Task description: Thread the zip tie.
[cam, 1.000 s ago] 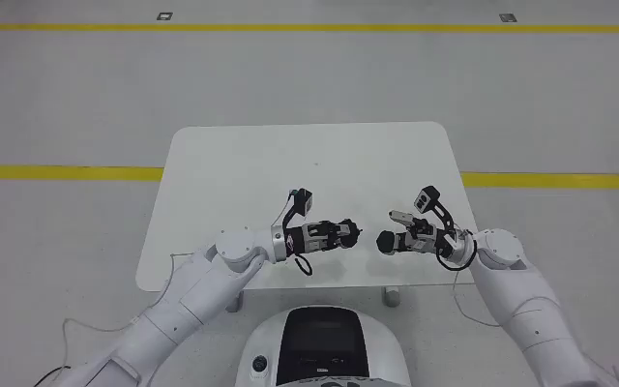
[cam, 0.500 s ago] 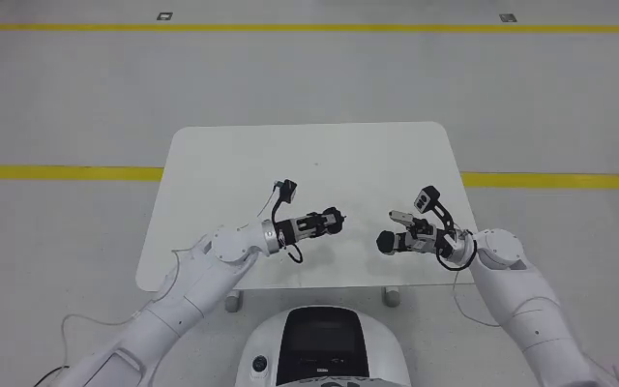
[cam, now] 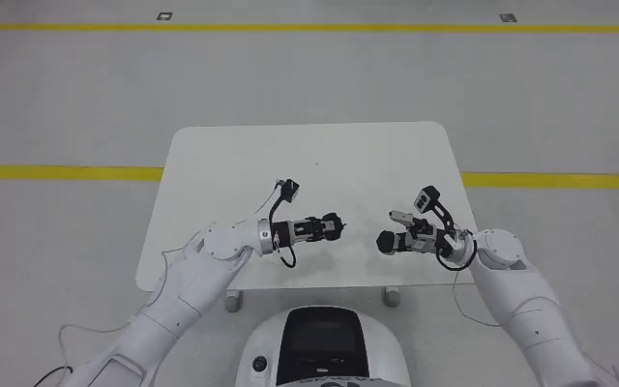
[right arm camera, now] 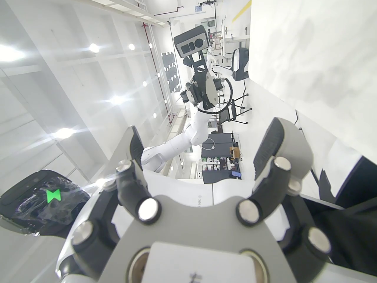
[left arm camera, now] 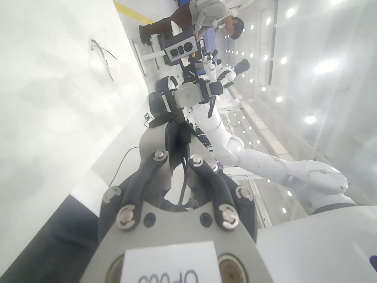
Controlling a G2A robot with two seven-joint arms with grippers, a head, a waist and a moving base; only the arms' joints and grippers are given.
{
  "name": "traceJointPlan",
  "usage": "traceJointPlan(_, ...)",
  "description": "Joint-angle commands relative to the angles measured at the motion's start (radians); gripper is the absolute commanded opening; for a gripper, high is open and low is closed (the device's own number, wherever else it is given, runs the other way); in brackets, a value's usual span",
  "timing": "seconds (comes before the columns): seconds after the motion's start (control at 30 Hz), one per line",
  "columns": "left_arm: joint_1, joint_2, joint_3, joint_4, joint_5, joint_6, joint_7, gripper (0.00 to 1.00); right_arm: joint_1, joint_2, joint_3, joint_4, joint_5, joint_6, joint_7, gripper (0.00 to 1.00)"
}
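White table [cam: 213, 174] shows no zip tie lying on it in the top view. Left gripper [left arm camera: 173, 139] looks pressed together, right gripper [right arm camera: 203, 142] spread and empty. Being thin, the tie could slip a pinch.

The white table [cam: 242, 164] is lit brightly and evenly from overhead. In the wrist views, glare is thrown by rows of ceiling lights [right arm camera: 94, 47], with streaked flares spread around them, and straight lines are bent strongly toward the edges.
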Motion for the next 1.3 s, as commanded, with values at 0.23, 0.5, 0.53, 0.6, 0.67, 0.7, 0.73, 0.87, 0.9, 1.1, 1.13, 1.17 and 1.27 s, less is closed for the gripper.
traceJointPlan(0.23,0.004,0.001,0.003,-0.005,-0.017,0.000,-0.025,0.00,0.000,0.000,0.000,0.000,0.000,0.000,0.000,1.00)
traceJointPlan(0.5,0.009,0.028,-0.046,-0.038,0.109,0.000,-0.216,0.00,0.000,0.000,0.000,0.000,0.000,0.000,0.000,1.00)
traceJointPlan(0.53,0.014,0.028,-0.053,-0.038,0.091,0.000,-0.222,0.00,0.000,0.000,0.000,0.000,0.000,0.000,0.000,1.00)
traceJointPlan(0.6,0.017,0.029,-0.066,-0.037,0.088,0.000,-0.242,0.00,0.000,0.000,0.000,0.000,0.000,0.000,0.000,1.00)
traceJointPlan(0.67,0.020,0.028,-0.070,-0.041,0.098,0.000,-0.249,0.00,0.000,0.000,0.000,0.000,0.000,0.000,0.000,1.00)
traceJointPlan(0.7,0.025,0.026,-0.074,-0.043,0.083,0.000,-0.247,0.00,0.000,0.000,0.000,0.000,0.000,0.000,0.000,1.00)
traceJointPlan(0.73,0.027,0.025,-0.077,-0.043,0.074,0.000,-0.249,0.00,0.000,0.000,0.000,0.000,0.000,0.000,0.000,1.00)
traceJointPlan(0.87,0.027,0.017,-0.079,-0.041,0.071,0.000,-0.244,0.00,0.000,0.000,0.000,0.000,0.000,0.000,0.000,1.00)
traceJointPlan(0.9,0.026,0.014,-0.078,-0.040,0.072,0.000,-0.243,0.00,0.000,0.000,0.000,0.000,0.000,0.000,0.000,1.00)
traceJointPlan(1.1,0.027,-0.001,-0.086,-0.046,0.040,0.000,-0.236,0.00,0.000,0.000,0.000,0.000,0.000,0.000,0.000,1.00)
traceJointPlan(1.13,0.028,-0.003,-0.089,-0.047,0.041,0.000,-0.236,0.00,0.000,0.000,0.000,0.000,0.000,0.000,0.000,1.00)
traceJointPlan(1.17,0.031,-0.005,-0.091,-0.047,0.046,0.000,-0.234,0.00,0.000,0.000,0.000,0.000,0.000,0.000,0.000,1.00)
traceJointPlan(1.27,0.040,-0.009,-0.089,-0.059,0.052,0.000,-0.233,0.00,0.000,0.000,0.000,0.000,0.000,0.000,0.000,1.00)
